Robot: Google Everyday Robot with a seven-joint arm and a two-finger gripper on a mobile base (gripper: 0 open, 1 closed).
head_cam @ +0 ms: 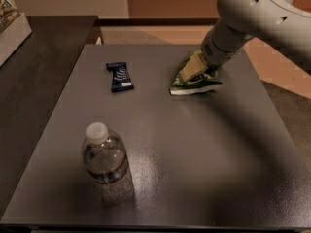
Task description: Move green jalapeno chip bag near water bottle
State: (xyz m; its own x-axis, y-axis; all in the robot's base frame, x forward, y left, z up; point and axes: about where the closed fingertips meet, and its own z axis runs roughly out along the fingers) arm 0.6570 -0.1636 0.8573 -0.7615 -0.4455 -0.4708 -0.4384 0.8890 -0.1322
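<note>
The green jalapeno chip bag (200, 84) lies on the grey table (209, 159) at the far right, partly covered by my gripper. My gripper (192, 68) comes down from the upper right on a white arm and rests on top of the bag. The water bottle (105, 160), clear with a white cap, stands upright at the near left of the table, well apart from the bag.
A small dark blue wrapper (119, 76) lies at the far left of the table. A darker counter (43, 76) adjoins the table on the left, with a white box (10, 30) on it. Tan floor lies beyond the far and right edges.
</note>
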